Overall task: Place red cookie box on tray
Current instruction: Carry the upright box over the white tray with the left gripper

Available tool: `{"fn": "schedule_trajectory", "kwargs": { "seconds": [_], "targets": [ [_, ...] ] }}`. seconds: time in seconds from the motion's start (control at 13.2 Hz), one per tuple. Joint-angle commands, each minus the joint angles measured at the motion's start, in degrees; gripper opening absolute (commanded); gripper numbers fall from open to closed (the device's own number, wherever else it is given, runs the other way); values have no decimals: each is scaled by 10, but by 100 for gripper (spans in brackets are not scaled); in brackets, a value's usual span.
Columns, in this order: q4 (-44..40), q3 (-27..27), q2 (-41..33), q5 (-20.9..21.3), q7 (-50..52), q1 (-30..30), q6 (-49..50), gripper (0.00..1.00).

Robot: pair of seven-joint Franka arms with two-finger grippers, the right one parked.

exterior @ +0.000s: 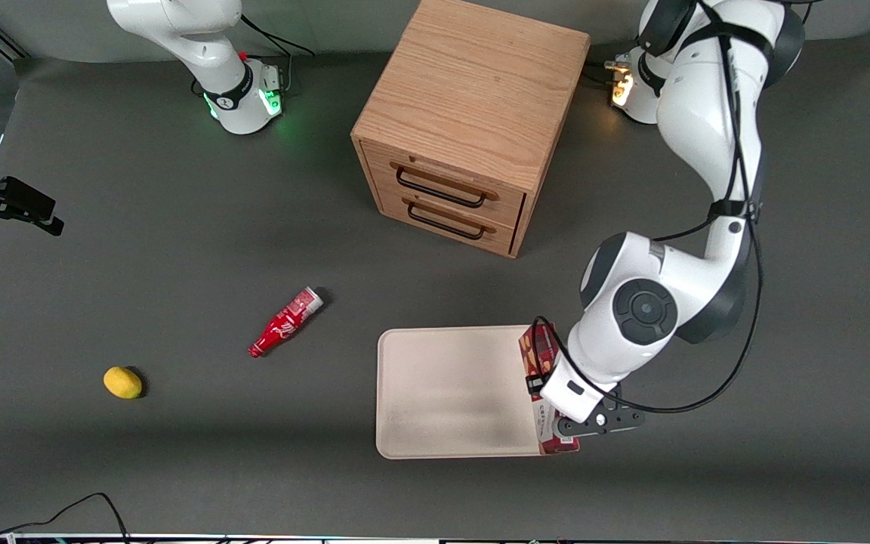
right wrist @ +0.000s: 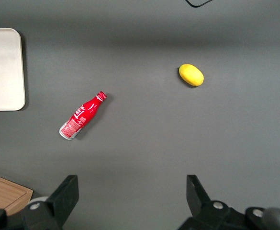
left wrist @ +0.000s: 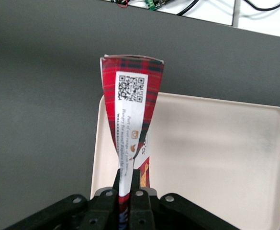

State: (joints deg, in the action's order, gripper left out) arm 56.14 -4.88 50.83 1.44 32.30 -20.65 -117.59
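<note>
Front view: the working arm's hand [exterior: 556, 412] is over the edge of the tray [exterior: 442, 393] that faces the working arm's end of the tabletop [exterior: 178, 249]. It is closed on the red cookie box [exterior: 537, 355], which runs along that tray edge, one end toward the wooden drawer cabinet [exterior: 465, 128] and the other end past the tray's corner nearest the camera. Whether the box touches the tray cannot be told here. The cabinet stands farther from the camera than the tray, its two drawers shut. A red bottle [exterior: 285, 322] lies on its side toward the parked arm's end, and a lemon [exterior: 123, 382] lies nearer still to that end and a little nearer the camera.

Left wrist view: the hand [left wrist: 128, 191] pinches the red cookie box [left wrist: 132, 105] between its black fingers [left wrist: 136, 184], which are drawn tight on the cardboard, squeezing it thin at the grip. The box's white label with a QR code faces the camera. The box lies above the rim of the tray [left wrist: 216, 148], along one of its sides, with its outer end reaching out over the grey tabletop [left wrist: 39, 105].

Right wrist view: the red bottle [right wrist: 81, 116] lies on the tabletop [right wrist: 178, 143], well apart from the lemon [right wrist: 191, 75]. Two rounded corners of the tray [right wrist: 5, 72] show, and a corner of the cabinet [right wrist: 3, 191].
</note>
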Motion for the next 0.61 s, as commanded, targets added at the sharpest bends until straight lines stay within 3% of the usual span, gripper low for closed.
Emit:
{"fn": "schedule_trajectory", "kwargs": {
  "seconds": [0.0, 0.53],
  "targets": [
    [-38, 26, 43, 24, 21, -32, -21, 0],
    [-31, 30, 74, 60, -4, -54, -36, 0]
  ]
}}
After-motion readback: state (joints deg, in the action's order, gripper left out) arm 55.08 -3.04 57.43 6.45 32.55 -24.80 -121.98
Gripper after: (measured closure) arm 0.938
